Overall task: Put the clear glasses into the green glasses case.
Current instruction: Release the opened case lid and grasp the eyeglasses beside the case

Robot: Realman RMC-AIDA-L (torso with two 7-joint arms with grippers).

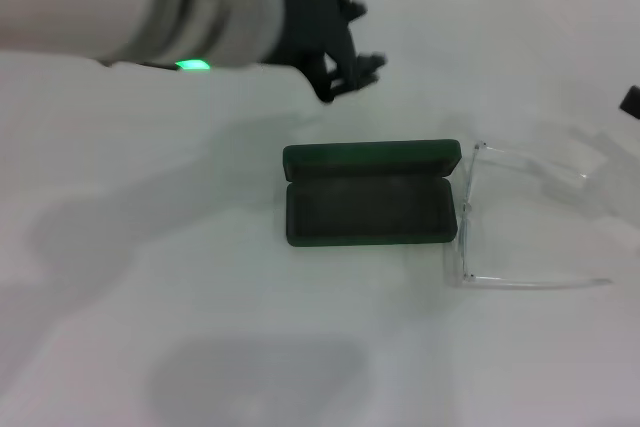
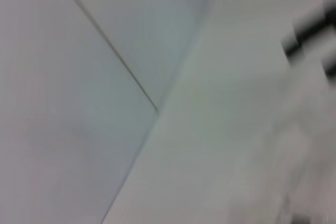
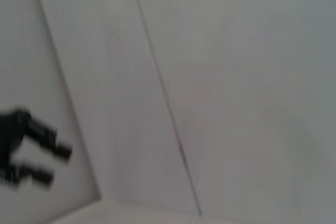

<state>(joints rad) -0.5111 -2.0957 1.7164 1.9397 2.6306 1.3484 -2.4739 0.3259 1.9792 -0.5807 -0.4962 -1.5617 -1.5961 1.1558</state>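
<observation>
Lying open, the green glasses case [image 1: 368, 197] is empty; the clear glasses [image 1: 520, 217] sit at its 3 o'clock, untouched. Left gripper [image 1: 352, 72] hovers at the case's 12 o'clock, fingers spread, holding nothing. Right gripper [image 1: 630, 102] barely shows; its fingers cannot be judged.

- Lay matt and dark, the green glasses case [image 1: 368, 194], at frame centre, with a dull, felt-like lining inside.
- Looked like fully transparent, glossy plastic, the clear glasses [image 1: 520, 217], at centre right.
- Appeared smooth, white and faintly sheened, the table [image 1: 150, 277].
- Showed matt black, the left gripper [image 1: 345, 72], at upper centre, on a smooth white arm shell.
</observation>
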